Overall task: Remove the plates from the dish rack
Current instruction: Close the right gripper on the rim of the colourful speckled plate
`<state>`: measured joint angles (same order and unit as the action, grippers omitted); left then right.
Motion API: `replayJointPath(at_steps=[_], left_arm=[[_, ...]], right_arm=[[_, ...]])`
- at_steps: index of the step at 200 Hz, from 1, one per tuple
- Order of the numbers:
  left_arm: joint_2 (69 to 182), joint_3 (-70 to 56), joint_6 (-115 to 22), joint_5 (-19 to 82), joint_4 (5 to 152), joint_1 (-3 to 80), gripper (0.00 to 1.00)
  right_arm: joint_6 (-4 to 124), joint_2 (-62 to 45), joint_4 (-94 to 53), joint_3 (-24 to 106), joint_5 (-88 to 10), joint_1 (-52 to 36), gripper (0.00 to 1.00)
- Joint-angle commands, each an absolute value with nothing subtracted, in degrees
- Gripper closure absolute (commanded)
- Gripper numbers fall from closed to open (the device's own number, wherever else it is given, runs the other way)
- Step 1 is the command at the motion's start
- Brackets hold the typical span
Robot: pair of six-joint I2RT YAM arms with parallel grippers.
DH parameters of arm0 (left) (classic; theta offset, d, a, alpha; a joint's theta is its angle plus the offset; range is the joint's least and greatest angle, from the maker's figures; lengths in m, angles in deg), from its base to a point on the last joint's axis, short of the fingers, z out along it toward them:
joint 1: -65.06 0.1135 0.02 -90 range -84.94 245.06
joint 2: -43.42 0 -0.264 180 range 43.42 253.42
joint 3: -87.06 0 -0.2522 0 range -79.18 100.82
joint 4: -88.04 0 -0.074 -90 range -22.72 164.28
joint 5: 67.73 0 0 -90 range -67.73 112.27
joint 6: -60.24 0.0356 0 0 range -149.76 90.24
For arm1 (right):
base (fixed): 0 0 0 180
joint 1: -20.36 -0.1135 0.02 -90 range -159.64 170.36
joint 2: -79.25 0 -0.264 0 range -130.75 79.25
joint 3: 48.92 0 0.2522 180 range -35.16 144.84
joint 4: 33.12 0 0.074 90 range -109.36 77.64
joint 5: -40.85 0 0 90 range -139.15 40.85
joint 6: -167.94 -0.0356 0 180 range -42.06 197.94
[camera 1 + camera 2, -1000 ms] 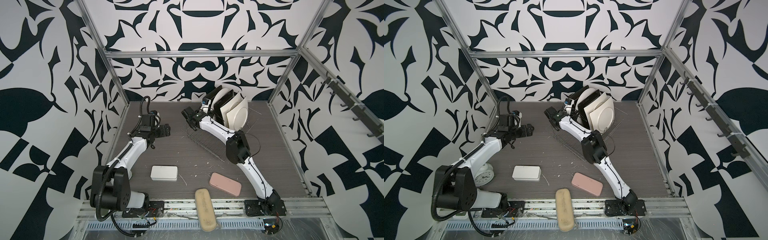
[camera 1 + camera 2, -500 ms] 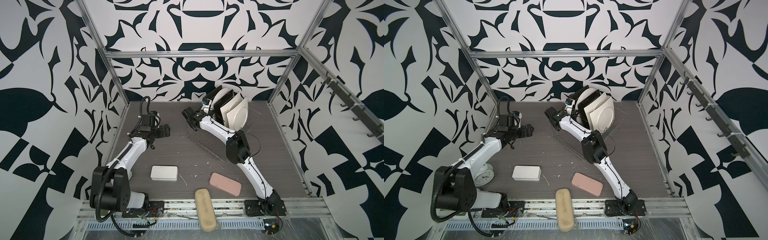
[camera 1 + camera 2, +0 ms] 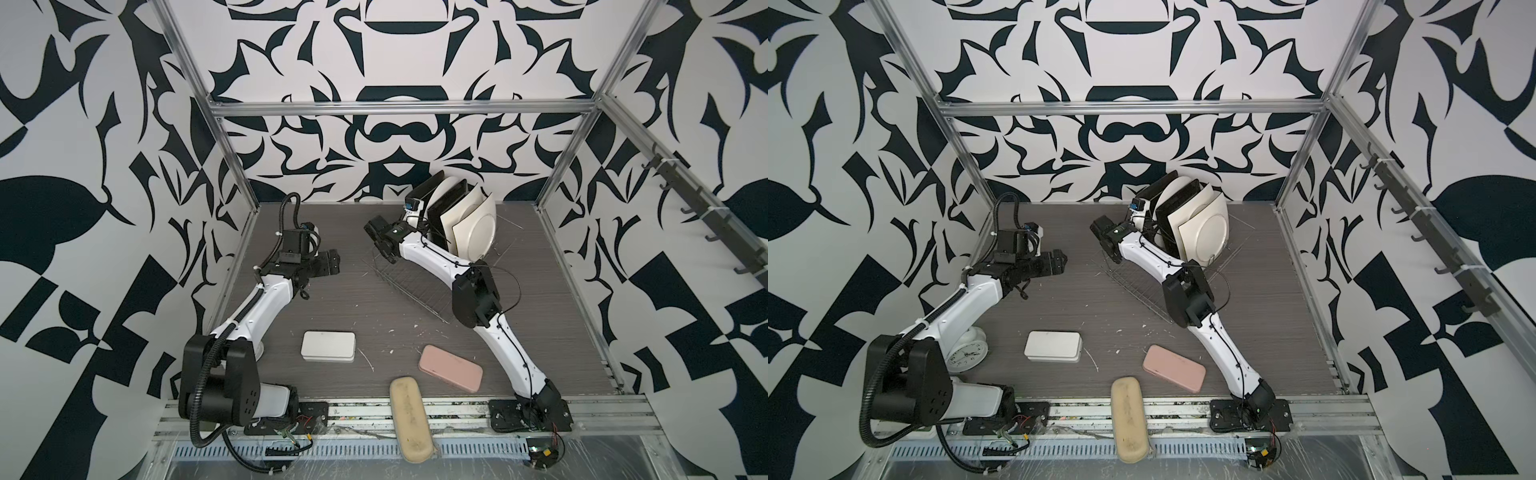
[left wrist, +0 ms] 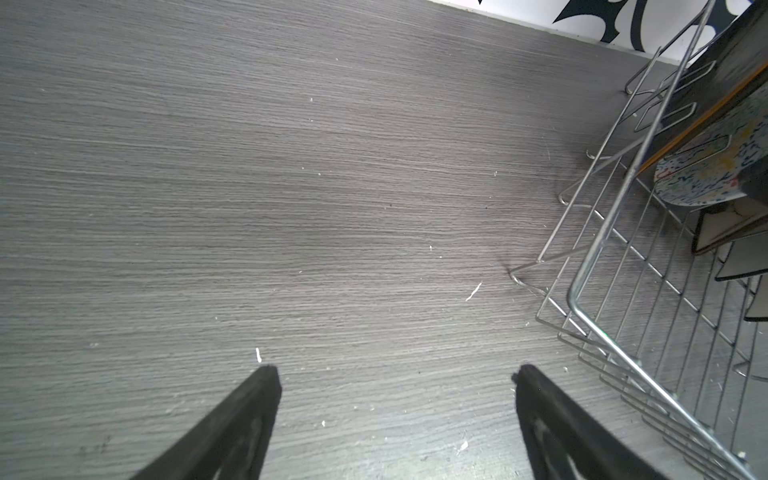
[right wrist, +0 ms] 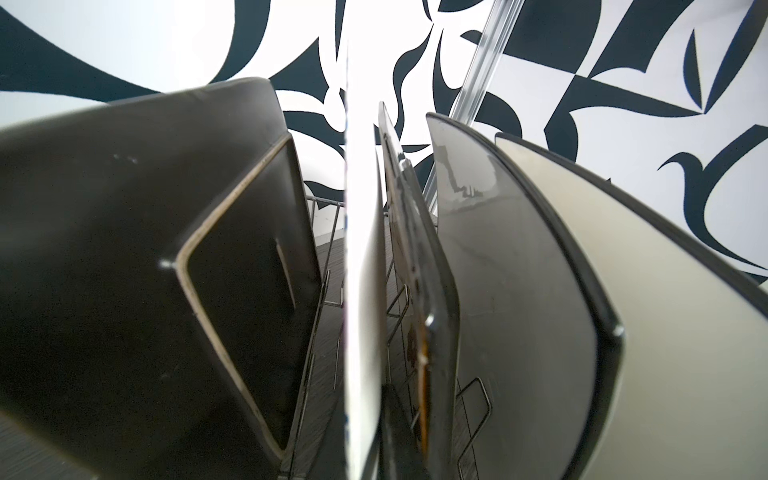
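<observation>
Several plates stand on edge at the far end of the wire dish rack (image 3: 411, 286) (image 3: 1133, 282), in both top views. My right gripper (image 3: 417, 214) (image 3: 1139, 212) reaches in among them from the left. In the right wrist view it (image 5: 374, 419) is shut on the thin white edge of the round plate (image 5: 361, 249), between a black square plate (image 5: 124, 291) and another black plate (image 5: 419, 270). One dark finger (image 5: 392, 428) shows against the plate. The squiggle face of the round plate (image 4: 715, 166) shows in the left wrist view. My left gripper (image 3: 330, 266) (image 4: 397, 372) hangs open over bare table, left of the rack (image 4: 602, 249).
A white tin (image 3: 328, 347), a pink case (image 3: 451, 368) and a beige case (image 3: 409, 419) lie near the front edge. A small clock (image 3: 965, 353) sits by the left arm's base. Patterned walls and metal frame posts close in the table.
The right gripper's jaws have closed on the round plate's edge. Neither arm has visibly shifted, and the plates stand as before.
</observation>
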<state>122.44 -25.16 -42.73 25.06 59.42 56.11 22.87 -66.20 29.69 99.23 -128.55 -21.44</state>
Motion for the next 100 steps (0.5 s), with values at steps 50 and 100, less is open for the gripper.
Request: replayJointPath(at_steps=[50, 100], left_arm=[[120.61, -24.02, -41.88, 24.56, 57.89, 56.42, 0.07], [120.49, -24.25, -41.76, 24.51, 57.88, 56.36, 0.07]], right_arm=[[26.08, -62.23, 21.11, 99.49, -129.27, -21.26, 1.0], [31.62, -59.91, 14.04, 96.48, -130.73, -21.78, 1.0]])
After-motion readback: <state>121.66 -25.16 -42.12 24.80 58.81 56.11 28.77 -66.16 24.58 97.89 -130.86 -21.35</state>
